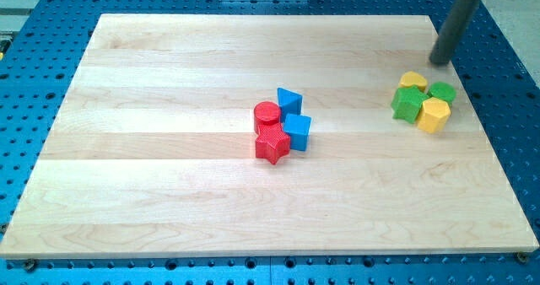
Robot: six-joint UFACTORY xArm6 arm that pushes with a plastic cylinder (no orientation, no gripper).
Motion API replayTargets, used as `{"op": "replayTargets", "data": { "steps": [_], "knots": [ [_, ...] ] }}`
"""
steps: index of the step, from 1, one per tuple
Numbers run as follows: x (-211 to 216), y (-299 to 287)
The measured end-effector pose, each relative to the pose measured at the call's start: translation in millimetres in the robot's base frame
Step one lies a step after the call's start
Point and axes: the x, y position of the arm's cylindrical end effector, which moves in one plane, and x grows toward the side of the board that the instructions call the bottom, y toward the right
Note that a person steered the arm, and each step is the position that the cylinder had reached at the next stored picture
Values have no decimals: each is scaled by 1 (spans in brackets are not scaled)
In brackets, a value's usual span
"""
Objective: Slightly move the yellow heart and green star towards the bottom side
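Your tip [440,61] sits near board's top-right corner, just above yellow heart [413,81] and green star [408,104]: placed there to push both toward bottom edge. No jaws on rod, nothing pinched. Yellow hexagon [434,115] touches star.

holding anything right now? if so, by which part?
Nothing is held. My tip is free, toward the view's top from the yellow heart and green star, touching neither.
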Motion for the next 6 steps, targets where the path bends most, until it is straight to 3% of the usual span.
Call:
{"op": "replayTargets", "data": {
  "steps": [1, 3, 5, 6],
  "knots": [
    [-17, -31],
    [74, -60],
    [86, -60],
    [70, -50]
  ]
}}
